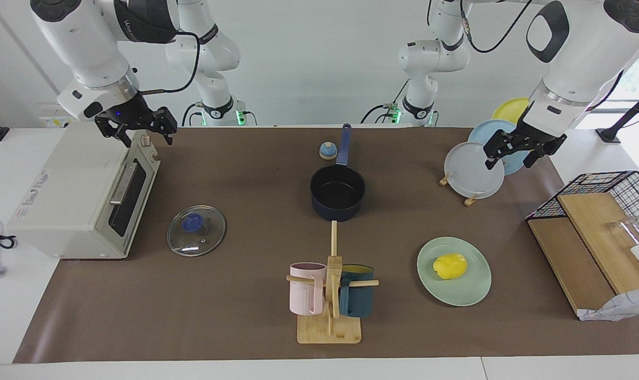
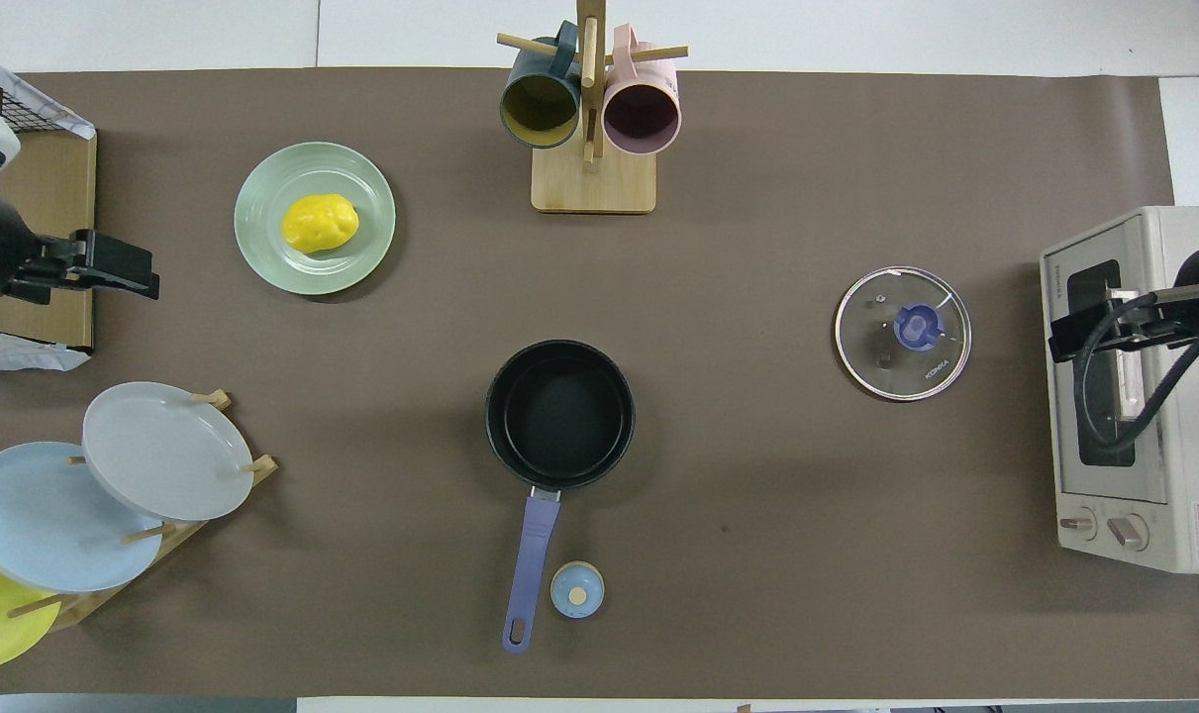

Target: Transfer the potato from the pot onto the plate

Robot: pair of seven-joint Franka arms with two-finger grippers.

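- Since the potato (image 1: 450, 265) already sits on the plate (image 1: 475, 293) and the pot (image 1: 337, 192) looks empty, I'd call the transfer pretty much done.
- Plate is at the left arm's end of the worktop (image 1: 245, 316), farther from the robots than the pot, and well apart from it.
- Potato lies a bit off the plate's centre, toward the pot. Its long axis runs roughly along the worktop's length, slightly tilted.
- Left gripper (image 1: 514, 153) is up in the air near the rack of plates (image 1: 475, 171), jaws look spread, nothing in them. It's the closer arm to the potato by far.
- Right gripper (image 1: 140, 129) hangs over the toaster oven (image 1: 82, 195) at its own end, jaws spread and empty too, just waiting.
- If anything needed fixing, my guess is the left arm would do it: the potato lies out from its jaws, away from the robots.
- Glass lid (image 1: 196, 230) lies flat between oven and pot, not in the way.
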